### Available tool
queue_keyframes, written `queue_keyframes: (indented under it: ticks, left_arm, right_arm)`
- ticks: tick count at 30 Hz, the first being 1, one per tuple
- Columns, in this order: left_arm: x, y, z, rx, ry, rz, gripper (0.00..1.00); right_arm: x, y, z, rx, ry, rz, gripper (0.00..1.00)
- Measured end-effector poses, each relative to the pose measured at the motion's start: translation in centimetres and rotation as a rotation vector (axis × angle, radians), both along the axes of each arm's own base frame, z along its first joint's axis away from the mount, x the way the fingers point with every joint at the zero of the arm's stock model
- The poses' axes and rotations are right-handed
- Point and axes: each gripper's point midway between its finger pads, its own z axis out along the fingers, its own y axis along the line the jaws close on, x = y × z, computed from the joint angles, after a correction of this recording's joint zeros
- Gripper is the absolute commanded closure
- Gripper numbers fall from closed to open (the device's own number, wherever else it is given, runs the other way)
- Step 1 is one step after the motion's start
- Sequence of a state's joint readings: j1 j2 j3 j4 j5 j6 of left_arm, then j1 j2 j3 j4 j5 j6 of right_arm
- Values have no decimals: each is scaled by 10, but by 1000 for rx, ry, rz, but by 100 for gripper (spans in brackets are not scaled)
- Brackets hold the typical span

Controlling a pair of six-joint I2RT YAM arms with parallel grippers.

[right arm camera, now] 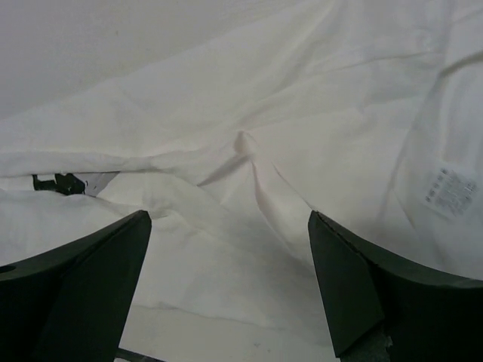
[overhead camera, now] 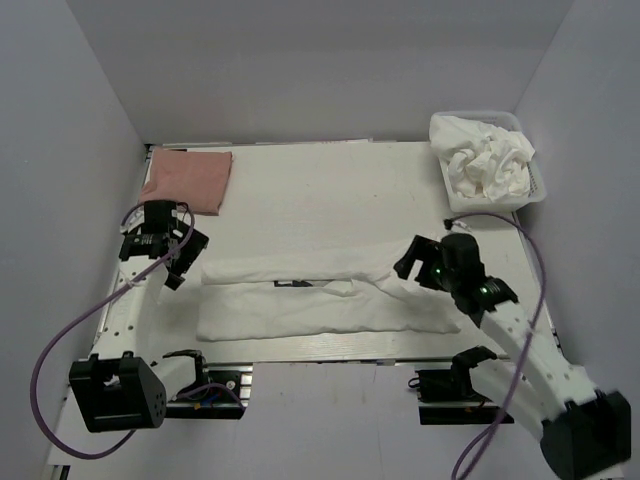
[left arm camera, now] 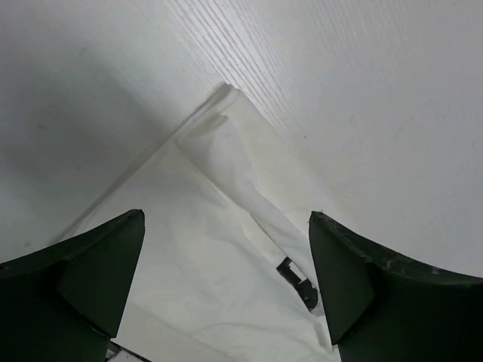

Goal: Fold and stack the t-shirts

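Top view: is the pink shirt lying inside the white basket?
No, the pink shirt lies flat on the table at far left; the basket holds white cloth.

Overhead, close wrist views, shared shirt (overhead camera: 300, 310)

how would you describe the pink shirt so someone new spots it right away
Start at the white table and go to its far left corner. The salmon-pink shirt lies there folded into a flat rectangle. It is the only coloured cloth in sight; the rest is white.
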State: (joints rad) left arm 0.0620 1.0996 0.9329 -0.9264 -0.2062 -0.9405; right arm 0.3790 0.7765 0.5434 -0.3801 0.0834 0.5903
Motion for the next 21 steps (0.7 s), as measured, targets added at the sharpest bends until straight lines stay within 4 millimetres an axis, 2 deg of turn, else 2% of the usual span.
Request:
queue_keyframes:
  ticks: [3, 6, 10, 15, 17, 21]
  left_arm:
    - [11, -11, -7, -21, 22, -97, 0]
    - [12, -17, -20, -34, 74, -157, 0]
    - [9, -18, -22, -28, 90, -192, 0]
    - [7, -17, -12, -14, 49, -204, 0]
    - [7, -17, -11, -10, 46, -209, 0]
    - [7, -16, -14, -8, 60, -213, 0]
  right_arm:
    - [21, 24, -24, -11, 83, 102, 10]
    - [34, 40, -48, -26, 170, 180, 10]
    - [41, 59, -62, -16, 225, 271, 10]
    - [13, 81, -65, 28, 273, 454, 10]
    - [-8, 89, -66, 62, 311, 542, 10]
    - [-74, 91, -66, 145, 453, 709, 10]
